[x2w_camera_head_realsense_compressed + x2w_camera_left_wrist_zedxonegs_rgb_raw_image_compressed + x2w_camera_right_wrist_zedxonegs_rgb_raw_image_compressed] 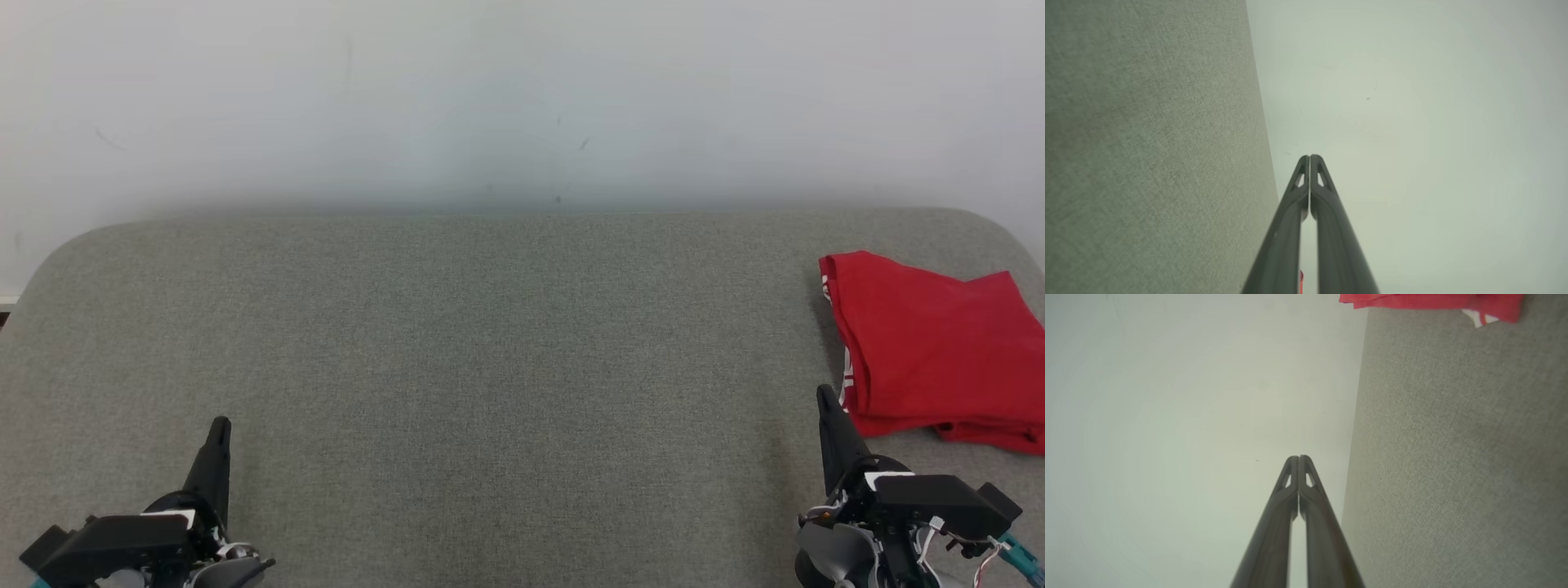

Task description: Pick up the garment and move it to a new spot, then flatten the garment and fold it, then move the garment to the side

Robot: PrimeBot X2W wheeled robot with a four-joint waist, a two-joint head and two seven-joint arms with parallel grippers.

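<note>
Left gripper (219, 425) and right gripper (825, 394), fingers together, empty; red garment (931, 351) runs past head view's edge.

Prob. lab: grey fabric table (490, 327), white wall (522, 98)

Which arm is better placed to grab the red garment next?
Right. The right gripper sits just beside the red garment; the left gripper is far across the grey table. Both are shut.

The counter (490, 343), a broad surface covered in grey woven fabric with rounded far corners, carries a red garment (931, 351) that lies folded and slightly rumpled at its right side, white trim showing along the garment's left edge.
</note>
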